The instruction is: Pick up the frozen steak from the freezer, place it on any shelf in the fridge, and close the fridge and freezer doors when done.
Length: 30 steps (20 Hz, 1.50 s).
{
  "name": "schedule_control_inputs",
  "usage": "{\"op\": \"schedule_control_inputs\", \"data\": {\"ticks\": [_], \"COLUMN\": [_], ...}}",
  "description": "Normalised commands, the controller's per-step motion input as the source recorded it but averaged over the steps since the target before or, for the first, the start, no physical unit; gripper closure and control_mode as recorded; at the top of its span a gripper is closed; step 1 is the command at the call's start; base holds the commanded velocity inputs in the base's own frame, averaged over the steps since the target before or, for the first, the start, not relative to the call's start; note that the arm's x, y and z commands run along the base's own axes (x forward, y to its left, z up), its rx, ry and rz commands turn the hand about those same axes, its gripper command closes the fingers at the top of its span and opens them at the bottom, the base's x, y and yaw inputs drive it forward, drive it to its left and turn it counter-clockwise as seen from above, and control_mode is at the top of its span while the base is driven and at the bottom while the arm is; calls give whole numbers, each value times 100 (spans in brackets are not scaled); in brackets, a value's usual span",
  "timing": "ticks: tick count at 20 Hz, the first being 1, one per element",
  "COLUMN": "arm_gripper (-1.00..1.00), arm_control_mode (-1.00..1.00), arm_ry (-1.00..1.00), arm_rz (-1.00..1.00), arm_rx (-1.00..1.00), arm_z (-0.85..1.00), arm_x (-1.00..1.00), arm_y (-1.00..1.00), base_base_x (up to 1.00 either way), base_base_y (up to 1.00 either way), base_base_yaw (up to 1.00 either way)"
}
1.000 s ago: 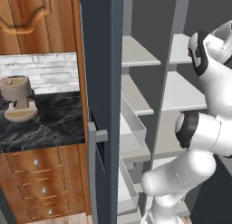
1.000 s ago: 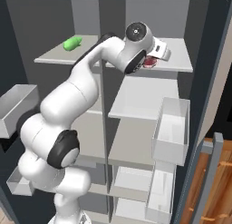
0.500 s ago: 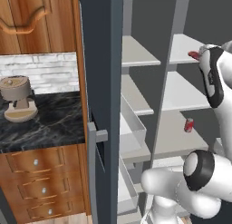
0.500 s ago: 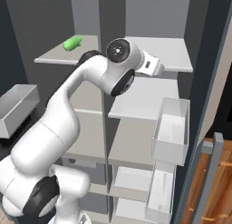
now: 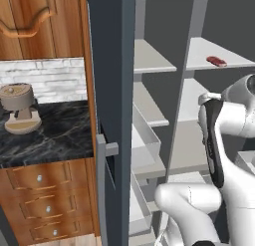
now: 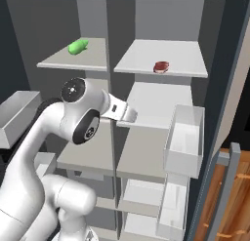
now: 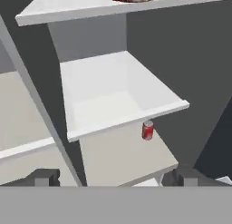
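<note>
One red can, hand view.

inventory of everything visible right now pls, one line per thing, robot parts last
frozen steak: 1, dark red, lying on the top shelf of the right-hand compartment
green item: 1, green, on the top shelf of the left-hand compartment
red can: 1, red, upright on a lower shelf of the right-hand compartment
shelves: several, pale grey, in both compartments
door bins: several, pale grey, on the open doors
freezer door: 1, slate grey, standing open with a grey bar handle
stand-like item: 1, brown, on the dark marble counter
wooden drawers: 3, brown, under the counter
gripper: 1, dark tips set wide apart with nothing between, below the steak's shelf
</note>
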Motion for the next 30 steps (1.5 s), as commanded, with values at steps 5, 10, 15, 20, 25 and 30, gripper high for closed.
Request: {"op": "schedule_control_inputs", "data": {"ticks": [5,10,15,20,25,30], "arm_gripper": [-100,-100,-100,-100,-100,-100], "arm_control_mode": [-100,100,100,100,100,100], "arm_ry": [15,0,0,0,0,0], "arm_rz": [20,4,0,0,0,0], "arm_rx": [-16,0,0,0,0,0], "arm_z": [-40,0,0,0,0,0], "arm_x": [-11,0,0,0,0,0], "arm_y": [48,-9,0,0,0,0], "base_base_x": [0,-1,-11,-87,-98,-68], "base_base_y": [0,-21,-25,0,0,2], "base_base_yaw": [0,6,15,8,0,0]}}
